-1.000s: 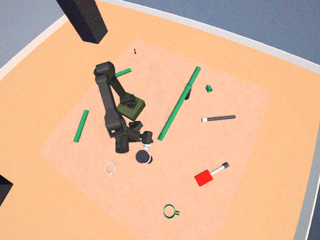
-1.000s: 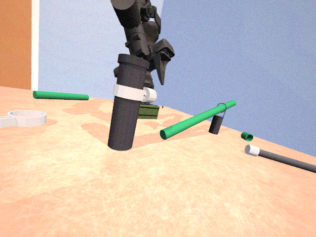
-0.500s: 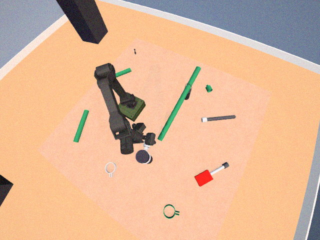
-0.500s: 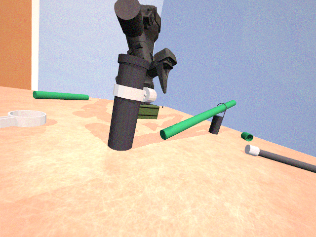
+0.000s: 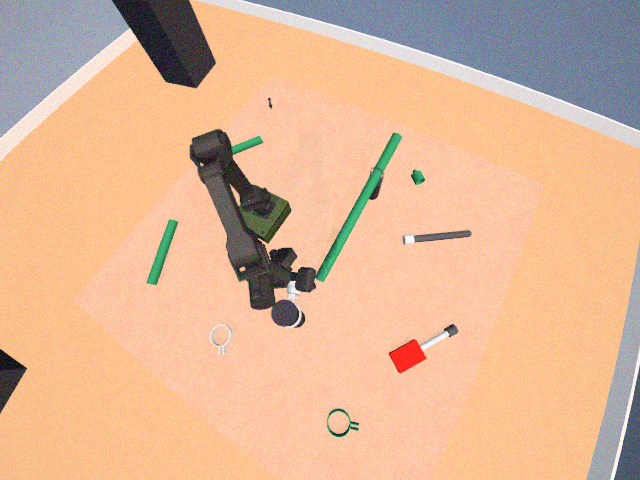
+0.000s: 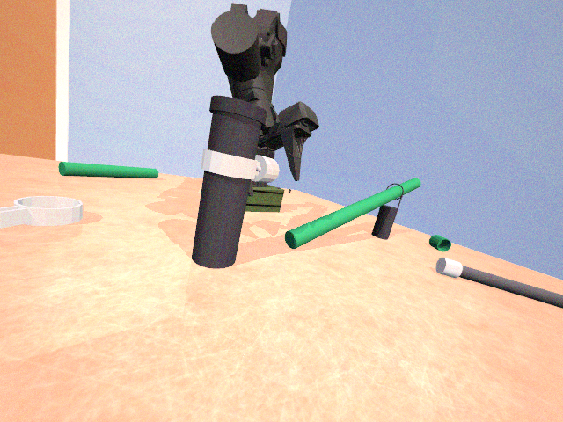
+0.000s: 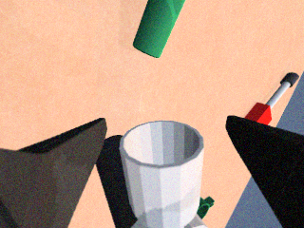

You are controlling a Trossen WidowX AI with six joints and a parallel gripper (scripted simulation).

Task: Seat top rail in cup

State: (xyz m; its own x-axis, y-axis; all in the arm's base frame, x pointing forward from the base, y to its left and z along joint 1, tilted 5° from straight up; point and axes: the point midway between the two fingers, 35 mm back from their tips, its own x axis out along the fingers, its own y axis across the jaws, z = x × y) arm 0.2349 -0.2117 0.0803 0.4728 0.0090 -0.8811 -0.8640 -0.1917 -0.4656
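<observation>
The green rail (image 5: 351, 222) (image 6: 350, 215) (image 7: 159, 28) runs through the thin loop cap (image 6: 394, 184) on the short dark post (image 6: 383, 222). Its near end slants down and is outside the cup, apart from it. The white rail-end cup (image 5: 293, 290) (image 6: 269, 169) (image 7: 166, 190) hangs on the white band (image 6: 230, 164) around the big dark post (image 5: 285, 313) (image 6: 219, 218). The band sits on the upper half of the post, below its cap. My gripper (image 5: 295, 271) (image 6: 274, 185) (image 7: 166, 119) is open, one finger on each side of the cup, holding nothing. One finger is partly hidden behind the post in the exterior view.
A dark green box (image 5: 271, 219) (image 6: 264, 200) is behind the post. A loose white ring (image 5: 212, 343) (image 6: 49, 220), a green ring (image 5: 328, 427), a red block tool (image 5: 407, 355) (image 7: 260, 114), a grey rod (image 5: 442, 236) and a small green cap (image 5: 418, 177) (image 6: 438, 243) lie around.
</observation>
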